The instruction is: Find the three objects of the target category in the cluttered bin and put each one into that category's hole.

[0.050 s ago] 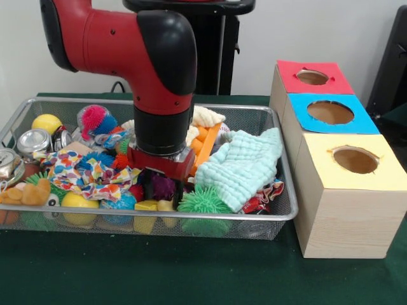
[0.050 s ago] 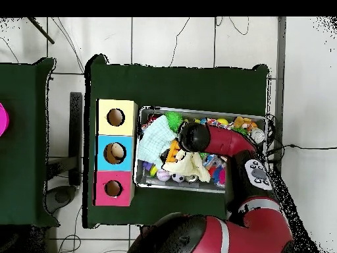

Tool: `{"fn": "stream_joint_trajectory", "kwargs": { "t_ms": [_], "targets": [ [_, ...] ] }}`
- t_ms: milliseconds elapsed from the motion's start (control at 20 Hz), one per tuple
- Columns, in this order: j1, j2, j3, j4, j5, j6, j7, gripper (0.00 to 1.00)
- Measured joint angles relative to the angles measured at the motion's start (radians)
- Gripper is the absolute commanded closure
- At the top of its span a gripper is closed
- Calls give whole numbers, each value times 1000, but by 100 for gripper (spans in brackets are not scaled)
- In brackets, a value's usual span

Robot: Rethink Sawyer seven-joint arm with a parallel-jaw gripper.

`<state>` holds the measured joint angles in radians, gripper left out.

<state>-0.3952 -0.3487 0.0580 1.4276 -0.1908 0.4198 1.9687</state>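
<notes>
My gripper (image 1: pixel 159 178) is pushed down into the middle of the wire mesh bin (image 1: pixel 283 213), its tips buried among the toys. Right around it lie a purple spiky ball (image 1: pixel 163 187), a green spiky ball (image 1: pixel 202 202) and a multicoloured patterned cloth (image 1: pixel 89 173). A mint green cloth (image 1: pixel 245 165) lies just to its right. From overhead the arm's wrist (image 2: pixel 192 138) covers the gripper, beside the mint cloth (image 2: pixel 155 140). The wooden box carries three holes: red (image 1: pixel 312 77), blue (image 1: pixel 330 112) and yellow (image 1: pixel 355 160).
The bin also holds a yellow ball (image 1: pixel 46 122), a pink and blue spiky ball (image 1: pixel 95 119), metal cans (image 1: pixel 33 141), orange pieces (image 1: pixel 203 143) and a cream cloth (image 1: pixel 206 116). The box (image 2: pixel 116 153) stands close against the bin's side.
</notes>
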Motion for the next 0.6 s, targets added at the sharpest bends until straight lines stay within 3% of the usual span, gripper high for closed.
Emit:
{"fn": "stream_joint_trajectory", "kwargs": {
  "t_ms": [600],
  "targets": [
    [0,2,-5,0,10,-4,0,0]
  ]
}}
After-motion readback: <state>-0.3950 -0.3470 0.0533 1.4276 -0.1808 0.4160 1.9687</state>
